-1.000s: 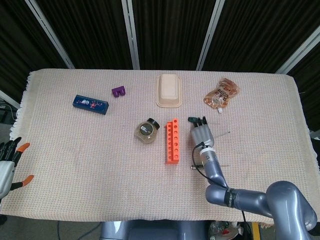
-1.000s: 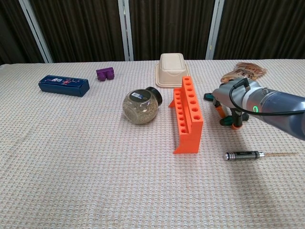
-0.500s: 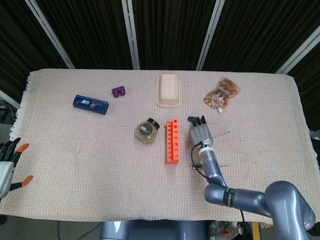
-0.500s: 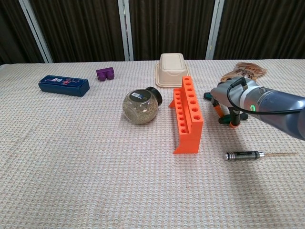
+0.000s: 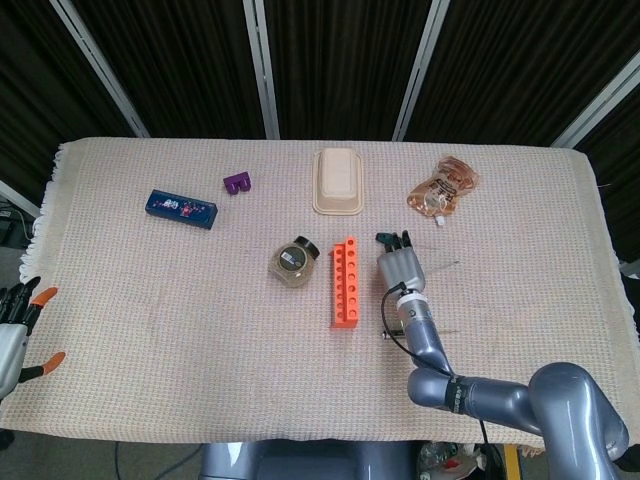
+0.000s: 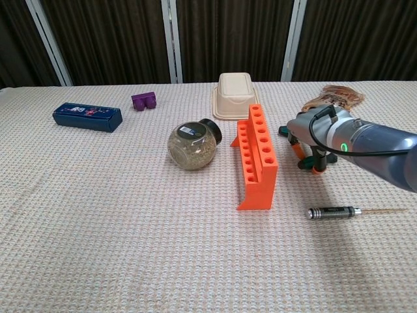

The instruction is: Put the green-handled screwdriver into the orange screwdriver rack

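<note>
The orange screwdriver rack [image 5: 346, 281] [image 6: 257, 156] stands mid-table, its rows of holes facing up. Just right of it my right hand [image 5: 401, 266] [image 6: 317, 139] is lowered to the cloth, fingers curled down over the green-handled screwdriver. The hand covers most of that tool. A dark green bit [image 6: 285, 131] shows at the hand's rack side, and a thin shaft [image 5: 448, 266] pokes out to the right. Whether the fingers actually grip it is hidden. My left hand [image 5: 14, 325] hangs off the table's left front corner, fingers apart and holding nothing.
A black-handled screwdriver [image 6: 333, 212] [image 5: 384, 331] lies in front of my right hand. A glass jar [image 6: 191, 146] sits left of the rack. At the back are a beige container [image 6: 235, 95], a purple block [image 6: 144, 100], a blue box [image 6: 86, 117] and a pouch [image 6: 332, 98].
My right hand has edged slightly left toward the rack, staying low over the screwdriver. Nothing else has moved.
</note>
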Robot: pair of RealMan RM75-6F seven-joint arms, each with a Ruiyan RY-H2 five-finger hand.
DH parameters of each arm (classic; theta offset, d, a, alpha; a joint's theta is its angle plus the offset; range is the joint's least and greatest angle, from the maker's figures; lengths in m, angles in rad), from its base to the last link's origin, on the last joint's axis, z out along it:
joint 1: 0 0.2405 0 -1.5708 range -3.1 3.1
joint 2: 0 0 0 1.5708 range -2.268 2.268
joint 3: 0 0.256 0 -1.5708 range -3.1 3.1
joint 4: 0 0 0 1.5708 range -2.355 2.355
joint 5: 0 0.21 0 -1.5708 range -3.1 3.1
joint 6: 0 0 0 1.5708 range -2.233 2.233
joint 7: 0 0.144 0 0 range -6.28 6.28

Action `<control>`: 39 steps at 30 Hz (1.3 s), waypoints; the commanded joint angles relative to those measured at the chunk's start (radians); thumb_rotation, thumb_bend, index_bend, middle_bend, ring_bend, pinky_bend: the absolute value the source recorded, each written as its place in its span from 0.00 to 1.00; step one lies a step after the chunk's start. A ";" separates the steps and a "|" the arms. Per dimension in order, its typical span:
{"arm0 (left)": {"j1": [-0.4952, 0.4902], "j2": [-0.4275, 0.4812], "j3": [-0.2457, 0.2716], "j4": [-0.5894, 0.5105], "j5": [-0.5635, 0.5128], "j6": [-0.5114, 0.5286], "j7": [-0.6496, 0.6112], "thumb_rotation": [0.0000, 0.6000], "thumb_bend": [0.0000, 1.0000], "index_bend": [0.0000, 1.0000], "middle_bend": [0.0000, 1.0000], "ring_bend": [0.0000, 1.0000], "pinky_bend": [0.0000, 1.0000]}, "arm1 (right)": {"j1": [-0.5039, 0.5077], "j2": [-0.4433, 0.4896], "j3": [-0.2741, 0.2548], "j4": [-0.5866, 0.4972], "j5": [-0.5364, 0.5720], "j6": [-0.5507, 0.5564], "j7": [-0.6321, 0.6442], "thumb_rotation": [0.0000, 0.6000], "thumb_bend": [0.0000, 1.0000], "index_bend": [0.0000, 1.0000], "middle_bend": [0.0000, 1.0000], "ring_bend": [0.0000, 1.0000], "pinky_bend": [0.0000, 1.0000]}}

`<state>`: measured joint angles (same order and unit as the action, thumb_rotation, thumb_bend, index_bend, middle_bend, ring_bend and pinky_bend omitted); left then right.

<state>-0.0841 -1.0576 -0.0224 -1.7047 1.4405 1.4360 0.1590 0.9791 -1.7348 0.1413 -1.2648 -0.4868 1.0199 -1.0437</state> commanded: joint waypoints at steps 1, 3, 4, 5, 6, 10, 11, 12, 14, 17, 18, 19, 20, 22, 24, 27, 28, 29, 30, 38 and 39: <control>0.000 0.000 0.000 0.000 0.000 0.001 -0.002 1.00 0.16 0.13 0.00 0.00 0.00 | -0.009 0.008 0.010 -0.009 -0.017 0.000 0.030 1.00 0.29 0.64 0.20 0.00 0.00; 0.000 0.000 0.000 0.000 0.001 0.001 -0.002 1.00 0.16 0.12 0.00 0.00 0.00 | -0.018 0.024 0.020 -0.030 -0.028 0.002 0.058 1.00 0.30 0.64 0.20 0.00 0.00; -0.001 0.000 -0.001 -0.001 0.003 0.002 -0.003 1.00 0.16 0.12 0.00 0.00 0.00 | -0.027 0.042 0.032 -0.056 -0.037 0.005 0.086 1.00 0.30 0.64 0.20 0.00 0.00; -0.001 0.000 -0.001 0.000 0.004 0.002 -0.003 1.00 0.16 0.12 0.00 0.00 0.00 | -0.034 0.058 0.040 -0.077 -0.046 0.009 0.107 1.00 0.30 0.64 0.20 0.00 0.00; -0.002 0.000 -0.001 -0.001 0.005 0.002 -0.004 1.00 0.16 0.12 0.00 0.00 0.00 | -0.042 0.076 0.048 -0.101 -0.055 0.010 0.129 1.00 0.30 0.64 0.20 0.00 0.00; -0.007 -0.001 -0.003 -0.002 0.012 0.000 -0.004 1.00 0.16 0.11 0.00 0.00 0.00 | -0.092 0.187 0.109 -0.240 -0.071 -0.011 0.274 1.00 0.30 0.65 0.21 0.00 0.00; -0.008 -0.001 -0.003 -0.004 0.015 0.000 -0.003 1.00 0.16 0.11 0.00 0.00 0.00 | -0.100 0.207 0.118 -0.261 -0.076 -0.016 0.298 1.00 0.31 0.65 0.22 0.00 0.00; -0.010 -0.002 -0.003 -0.006 0.019 0.001 -0.002 1.00 0.16 0.11 0.00 0.00 0.00 | -0.114 0.238 0.133 -0.293 -0.082 -0.025 0.338 1.00 0.31 0.65 0.22 0.00 0.00; -0.010 -0.002 -0.002 -0.010 0.028 0.004 0.001 1.00 0.16 0.11 0.00 0.00 0.00 | -0.138 0.286 0.160 -0.341 -0.086 -0.046 0.409 1.00 0.31 0.65 0.22 0.00 0.00; -0.011 -0.005 -0.001 -0.014 0.033 0.007 0.006 1.00 0.16 0.11 0.00 0.00 0.00 | -0.177 0.360 0.209 -0.406 -0.070 -0.113 0.541 1.00 0.31 0.65 0.22 0.00 0.00; -0.011 -0.005 0.000 -0.015 0.034 0.006 0.007 1.00 0.16 0.11 0.00 0.00 0.00 | -0.188 0.379 0.224 -0.421 -0.065 -0.136 0.581 1.00 0.31 0.65 0.22 0.00 0.00; -0.011 -0.005 0.001 -0.017 0.033 0.005 0.010 1.00 0.16 0.11 0.00 0.00 0.00 | -0.205 0.405 0.247 -0.439 -0.061 -0.172 0.645 1.00 0.32 0.65 0.22 0.00 0.00; -0.011 -0.005 0.003 -0.019 0.034 0.003 0.013 1.00 0.16 0.11 0.00 0.00 0.00 | -0.215 0.420 0.259 -0.447 -0.064 -0.195 0.682 1.00 0.31 0.65 0.22 0.00 0.00; -0.013 -0.003 0.005 -0.023 0.035 -0.002 0.017 1.00 0.16 0.11 0.00 0.00 0.00 | -0.244 0.452 0.297 -0.467 -0.068 -0.256 0.790 1.00 0.31 0.65 0.22 0.00 0.00; -0.015 -0.002 0.007 -0.029 0.039 -0.004 0.024 1.00 0.16 0.11 0.00 0.00 0.00 | -0.274 0.484 0.334 -0.483 -0.082 -0.325 0.899 1.00 0.31 0.65 0.22 0.00 0.00; -0.017 -0.002 0.010 -0.036 0.043 -0.007 0.030 1.00 0.16 0.11 0.00 0.00 0.00 | -0.303 0.516 0.369 -0.496 -0.100 -0.396 1.005 1.00 0.32 0.65 0.22 0.00 0.00; -0.018 -0.001 0.011 -0.038 0.044 -0.009 0.033 1.00 0.16 0.11 0.00 0.00 0.00 | -0.312 0.522 0.383 -0.502 -0.103 -0.415 1.040 1.00 0.32 0.65 0.22 0.00 0.00; -0.018 -0.002 0.011 -0.040 0.045 -0.011 0.035 1.00 0.16 0.11 0.00 0.00 0.00 | -0.320 0.529 0.397 -0.507 -0.107 -0.437 1.073 1.00 0.32 0.65 0.22 0.00 0.00; -0.020 -0.002 0.012 -0.042 0.046 -0.013 0.038 1.00 0.16 0.11 0.00 0.00 0.00 | -0.329 0.537 0.415 -0.513 -0.108 -0.461 1.112 1.00 0.32 0.65 0.22 0.00 0.00; -0.027 -0.003 0.015 -0.055 0.043 -0.027 0.058 1.00 0.16 0.11 0.00 0.00 0.00 | -0.393 0.585 0.539 -0.529 -0.196 -0.612 1.344 1.00 0.33 0.65 0.22 0.00 0.00; -0.028 -0.002 0.015 -0.056 0.042 -0.028 0.060 1.00 0.16 0.11 0.00 0.00 0.00 | -0.397 0.590 0.546 -0.531 -0.210 -0.620 1.359 1.00 0.33 0.65 0.22 0.00 0.00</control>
<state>-0.1117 -1.0601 -0.0074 -1.7610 1.4831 1.4084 0.2186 0.6039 -1.1656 0.6600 -1.7854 -0.6629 0.4312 0.2793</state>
